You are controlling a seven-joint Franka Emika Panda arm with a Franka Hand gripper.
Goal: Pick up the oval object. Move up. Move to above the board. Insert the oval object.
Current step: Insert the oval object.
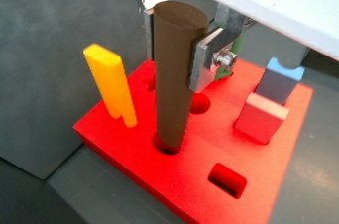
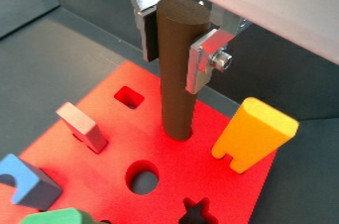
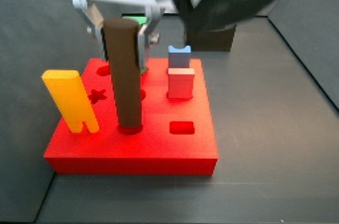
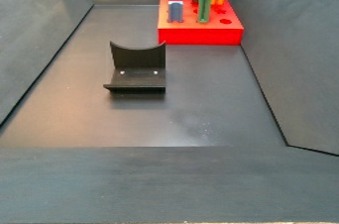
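Step in hand: inserting; the oval object [image 1: 173, 74] stands upright with its foot just at the mouth of a hole of the board [image 1: 159, 183], so I'd judge the task nearly done.
Gripper: the gripper [image 2: 173, 32] sits over the board, its flat silver fingers [image 2: 203, 59] at either side of the peg's upper part; they look pressed against it in both wrist views, though I can't rule out a hairline gap.
Doing it well: keep the peg plumb and press straight down until it bottoms out, then part the plates squarely and lift clear without dragging the top sideways.
Where the peg is: near the middle of the board, between the yellow peg [image 3: 67, 99] at one edge and the pink block [image 3: 180, 81] toward the opposite edge.
Materials and shapes: the peg is matte dark brown, smooth and round-sided; the board is matte red with crisp cut-outs, one empty square hole [image 1: 228, 177] near a corner.
Other pieces: a blue notched block [image 2: 20, 181] stands at a far corner; the fixture [image 4: 135, 68] stands on the dark floor well apart from the board.
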